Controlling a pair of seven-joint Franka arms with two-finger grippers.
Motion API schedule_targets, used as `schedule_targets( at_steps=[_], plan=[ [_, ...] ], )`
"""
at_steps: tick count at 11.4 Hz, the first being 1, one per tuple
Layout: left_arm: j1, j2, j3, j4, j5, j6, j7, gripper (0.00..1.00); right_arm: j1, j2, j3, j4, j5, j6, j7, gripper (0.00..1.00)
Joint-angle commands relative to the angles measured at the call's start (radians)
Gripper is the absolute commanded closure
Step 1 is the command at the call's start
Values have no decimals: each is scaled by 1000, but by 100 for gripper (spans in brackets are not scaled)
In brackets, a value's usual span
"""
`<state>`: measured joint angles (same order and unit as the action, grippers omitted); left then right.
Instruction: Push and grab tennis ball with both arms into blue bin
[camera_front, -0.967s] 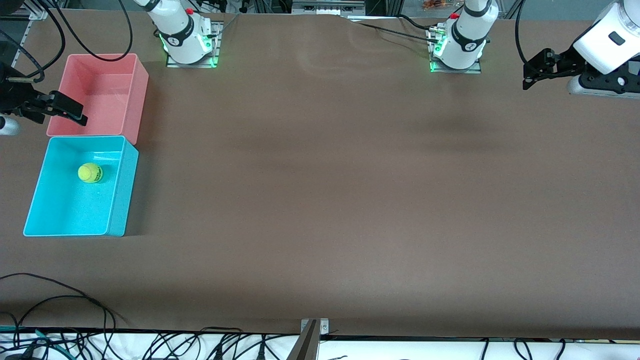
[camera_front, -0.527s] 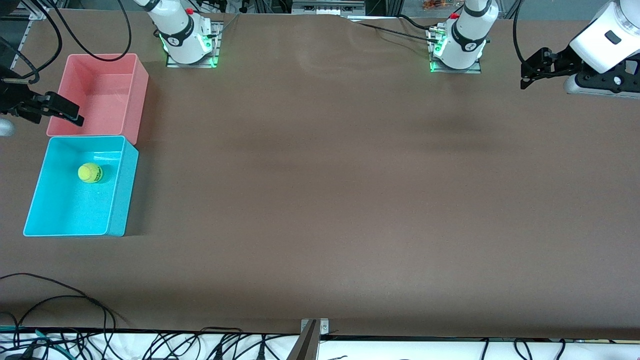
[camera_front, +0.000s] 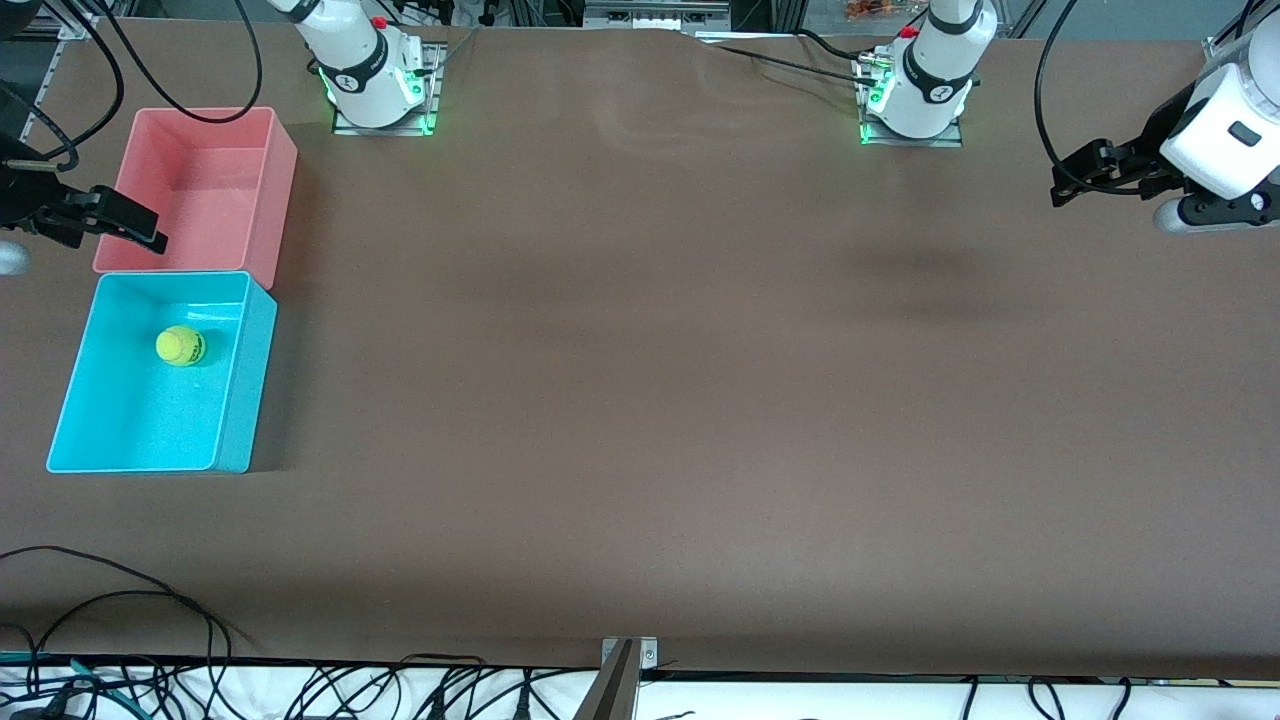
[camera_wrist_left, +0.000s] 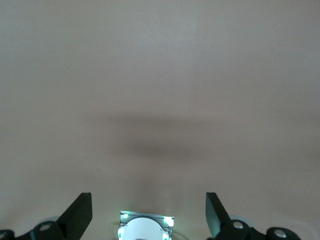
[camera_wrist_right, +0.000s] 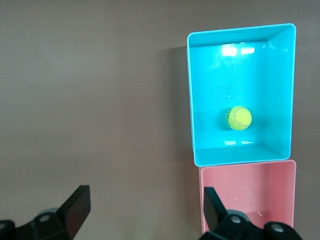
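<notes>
The fuzzy yellow-green tennis ball (camera_front: 181, 346) rests in the cyan-blue plastic bin (camera_front: 236, 400). Keep both empty claws, left (camera_front: 1062, 187) and right (camera_front: 150, 232), spread apart and high.

Tennis ball (camera_front: 181, 346) in blue bin (camera_front: 232, 400).

Right gripper (camera_front: 140, 232) body runs off the front view's edge; only its fingers show over the pink bin (camera_front: 270, 190) wall. Left arm (camera_front: 1225, 130) is cropped at the frame edge too. In the right wrist view the pink bin is cut by the frame. Mark on the ball (camera_front: 181, 346) is too small to read.
</notes>
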<state>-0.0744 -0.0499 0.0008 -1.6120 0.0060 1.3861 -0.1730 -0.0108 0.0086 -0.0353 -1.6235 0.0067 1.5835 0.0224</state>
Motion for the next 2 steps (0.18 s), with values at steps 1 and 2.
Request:
schedule_targets(
  at_steps=[1, 2],
  plan=[
    [4, 8, -10, 34, 19, -22, -16, 0, -6, -7, -11, -15, 12, 4, -6, 0],
    [4, 8, -12, 34, 17, -21, -16, 0, -6, -7, -11, -15, 13, 4, -6, 0]
  ],
)
